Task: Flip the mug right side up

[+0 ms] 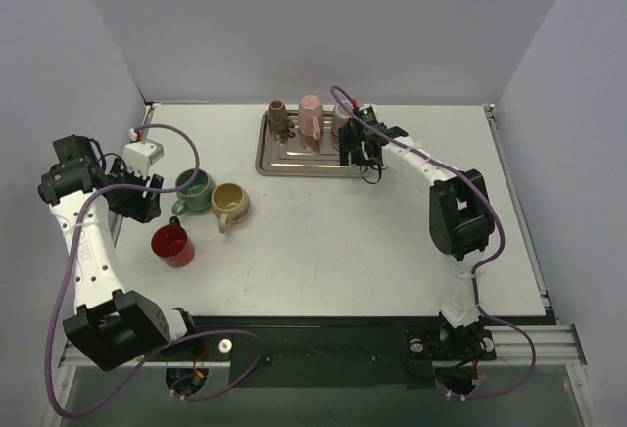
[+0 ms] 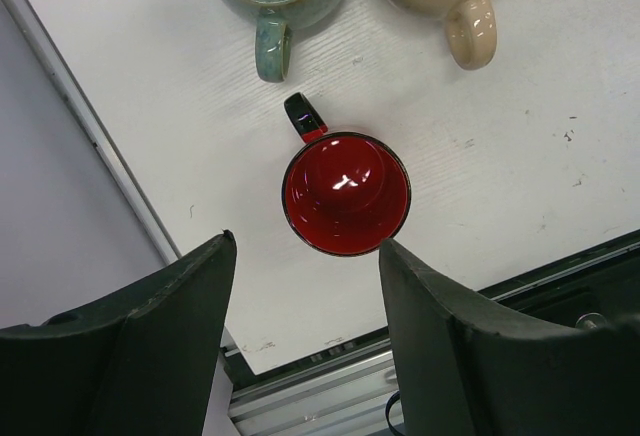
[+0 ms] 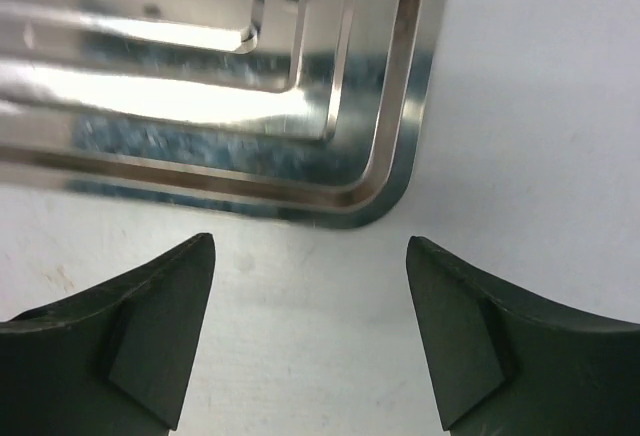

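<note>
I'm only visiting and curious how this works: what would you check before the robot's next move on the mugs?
1. Right gripper open: ok.
2. Left gripper open and empty: ok.
3. Red mug, green mug and tan mug standing mouth up: ok.
4. Right gripper over a mug on the tray: not ok, it faces a tray corner.
5. Pink mug on the tray upside down: ok.
</note>
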Robot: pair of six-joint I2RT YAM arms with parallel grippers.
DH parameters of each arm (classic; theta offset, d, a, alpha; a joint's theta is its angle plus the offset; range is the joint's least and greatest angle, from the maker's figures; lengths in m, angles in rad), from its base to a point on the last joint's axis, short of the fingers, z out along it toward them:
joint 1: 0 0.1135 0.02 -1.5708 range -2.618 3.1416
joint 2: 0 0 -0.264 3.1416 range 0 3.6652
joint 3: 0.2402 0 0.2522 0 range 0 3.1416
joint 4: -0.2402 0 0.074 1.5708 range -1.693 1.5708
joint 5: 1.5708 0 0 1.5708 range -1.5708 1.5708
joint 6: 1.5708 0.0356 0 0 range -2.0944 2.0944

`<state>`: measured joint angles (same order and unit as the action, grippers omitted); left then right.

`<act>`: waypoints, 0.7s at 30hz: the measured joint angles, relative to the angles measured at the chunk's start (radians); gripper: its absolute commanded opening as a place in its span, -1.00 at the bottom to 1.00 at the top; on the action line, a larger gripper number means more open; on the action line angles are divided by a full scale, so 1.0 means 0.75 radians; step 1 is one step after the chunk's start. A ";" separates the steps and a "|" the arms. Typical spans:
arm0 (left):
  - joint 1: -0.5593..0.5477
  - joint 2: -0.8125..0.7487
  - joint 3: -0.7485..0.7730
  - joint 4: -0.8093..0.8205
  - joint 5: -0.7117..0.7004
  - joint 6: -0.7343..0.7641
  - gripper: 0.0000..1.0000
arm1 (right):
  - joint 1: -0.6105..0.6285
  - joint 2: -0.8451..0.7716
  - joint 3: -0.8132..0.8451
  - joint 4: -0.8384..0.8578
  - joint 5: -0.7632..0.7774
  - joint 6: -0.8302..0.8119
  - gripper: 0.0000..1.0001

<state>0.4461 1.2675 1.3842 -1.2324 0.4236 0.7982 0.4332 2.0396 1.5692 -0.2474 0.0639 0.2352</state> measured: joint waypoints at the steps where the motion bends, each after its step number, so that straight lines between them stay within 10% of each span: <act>1: 0.000 0.000 0.000 0.001 0.001 0.000 0.39 | 0.002 0.004 0.031 0.024 0.035 0.014 0.39; 21: 0.000 0.000 -0.002 0.011 0.051 0.001 0.39 | -0.014 0.624 0.782 0.106 0.195 0.161 0.10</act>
<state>0.4461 1.2675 1.3827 -1.2243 0.4618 0.7990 0.4225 2.5076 2.1555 -0.1677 0.2100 0.3561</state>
